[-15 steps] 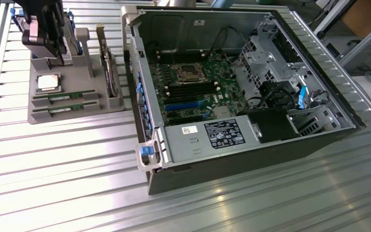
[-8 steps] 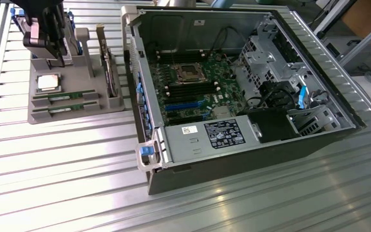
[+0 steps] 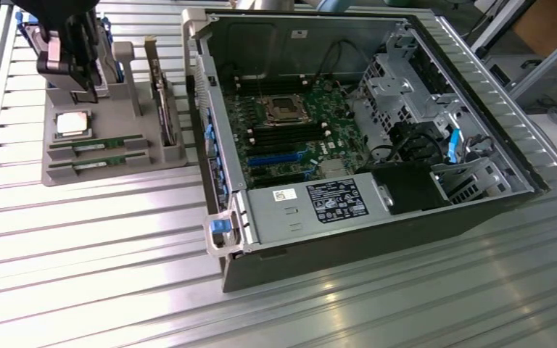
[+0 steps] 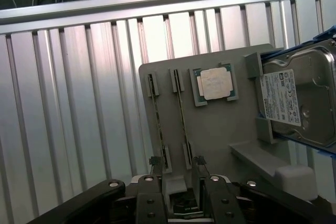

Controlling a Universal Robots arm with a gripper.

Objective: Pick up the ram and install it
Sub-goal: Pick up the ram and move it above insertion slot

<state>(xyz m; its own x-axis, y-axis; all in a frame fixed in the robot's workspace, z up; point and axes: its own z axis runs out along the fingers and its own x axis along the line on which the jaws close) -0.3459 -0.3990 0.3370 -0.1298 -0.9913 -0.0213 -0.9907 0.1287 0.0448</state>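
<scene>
Two ram sticks lie side by side in slots of a grey holder (image 3: 114,174): one ram (image 3: 99,145) nearer the processor, the other ram (image 3: 99,164) at the holder's front edge. In the wrist view they appear edge-on as thin strips, one ram (image 4: 156,121) and the second ram (image 4: 182,121). My gripper (image 3: 80,83) hangs above the back of the holder, near the hard drive, clear of both sticks. In the wrist view the gripper (image 4: 177,162) is open, with nothing between its fingertips (image 4: 154,161).
The holder also carries a square silver processor (image 4: 215,83), a hard drive (image 4: 302,98) and an upright card with a metal bracket (image 3: 167,109). The open computer case (image 3: 356,145) lies at the exterior view's right, its motherboard memory slots (image 3: 278,134) exposed. A ribbed metal table (image 3: 85,261) lies beneath.
</scene>
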